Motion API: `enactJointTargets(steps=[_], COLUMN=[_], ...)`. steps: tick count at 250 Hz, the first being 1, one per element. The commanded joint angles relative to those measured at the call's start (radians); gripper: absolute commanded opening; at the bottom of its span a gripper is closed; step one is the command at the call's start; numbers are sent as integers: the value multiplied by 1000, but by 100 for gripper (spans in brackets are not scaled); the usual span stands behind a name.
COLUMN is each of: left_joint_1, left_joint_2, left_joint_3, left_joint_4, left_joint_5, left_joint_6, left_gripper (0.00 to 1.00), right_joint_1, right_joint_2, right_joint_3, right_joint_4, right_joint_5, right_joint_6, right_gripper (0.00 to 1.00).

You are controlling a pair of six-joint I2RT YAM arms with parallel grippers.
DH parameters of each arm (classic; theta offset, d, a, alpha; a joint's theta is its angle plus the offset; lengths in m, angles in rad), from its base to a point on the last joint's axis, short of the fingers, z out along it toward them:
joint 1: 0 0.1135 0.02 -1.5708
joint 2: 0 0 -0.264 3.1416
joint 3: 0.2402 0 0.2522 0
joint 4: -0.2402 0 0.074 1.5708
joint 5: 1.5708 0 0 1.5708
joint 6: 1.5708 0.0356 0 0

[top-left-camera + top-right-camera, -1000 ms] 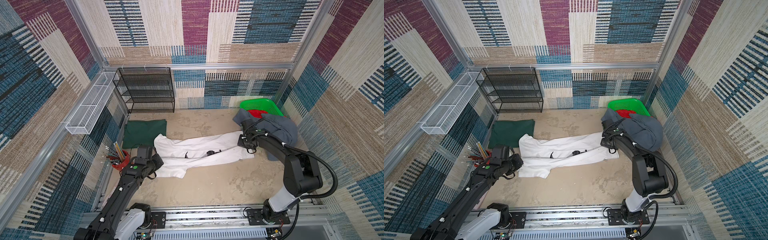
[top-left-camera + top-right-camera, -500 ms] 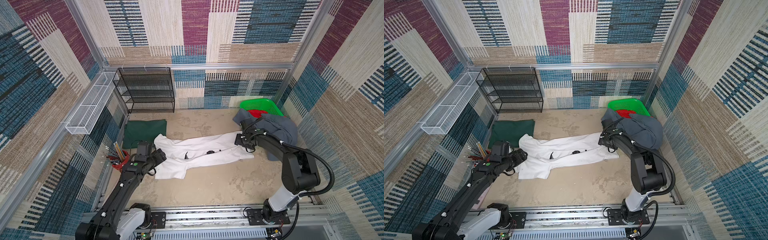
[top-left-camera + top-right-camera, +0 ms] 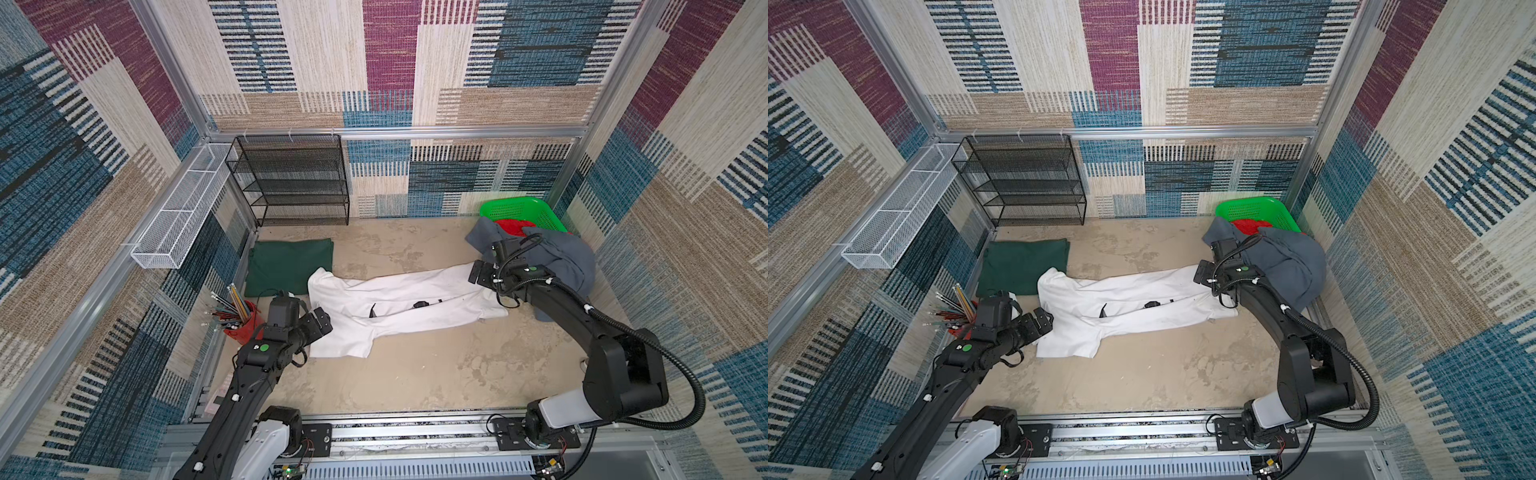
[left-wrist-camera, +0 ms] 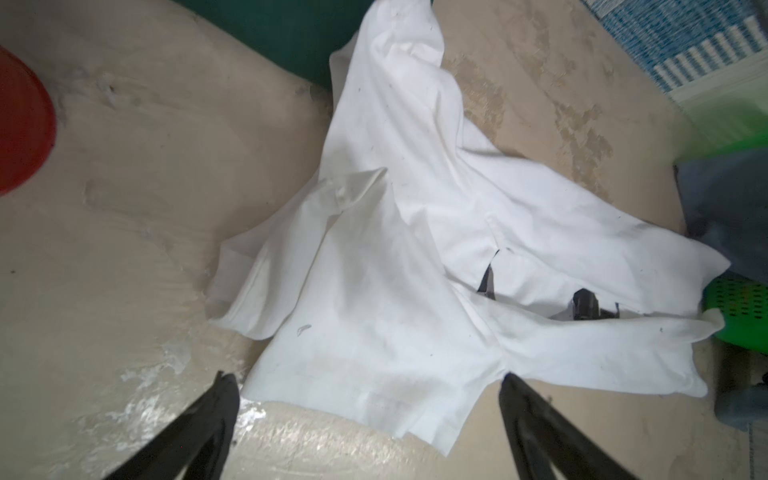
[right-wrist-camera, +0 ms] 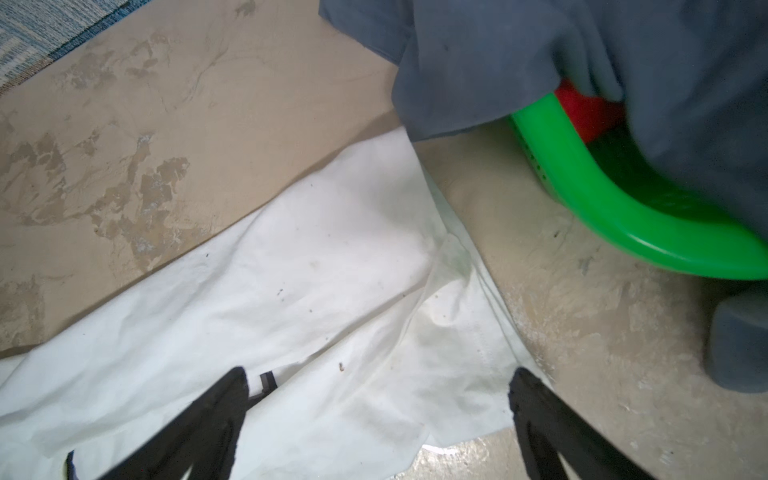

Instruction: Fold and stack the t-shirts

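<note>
White cloth t-shirt (image 3: pixel 395 291): matt, soft, creased. Bright green lattice basket (image 5: pixel 602 212): glossy smooth plastic. Beige tabletop (image 3: pixel 415 382): mottled, scuffed, faint sheen.

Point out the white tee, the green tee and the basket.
White tee (image 3: pixel 395 291): in a top view, mid-body.
Green tee (image 3: pixel 291 266): in a top view, centre of folded panel.
Basket (image 3: pixel 519 210): in a top view, bare lattice.
</note>
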Motion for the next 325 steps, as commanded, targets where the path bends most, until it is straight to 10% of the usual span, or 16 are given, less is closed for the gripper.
enactJointTargets(steps=[1,116,190,235,325], left_joint_1=[0,-1,0,-1,-1], left_joint_2=[-12,-19,43,63,76], left_joint_3=[-37,-172,-212,-230,-196], left_joint_4=[-20,33,98,111,67], left_joint_5=[45,14,16,-5,-29], left_joint_6=[-37,-63,-21,-35,-20], left_gripper=[98,100,80,45,37], right_joint_1=[1,-3,-4,-5,-6], right_joint_2=[-10,-6,-33,-29,-21], right_joint_3=[-5,-7,-44,-45,-50], right_joint_4=[31,56,76,76,83], right_joint_5=[-18,-101,-112,-110,-116], right_joint_6=[28,37,37,34,31], right_gripper=[98,98,99,99,99])
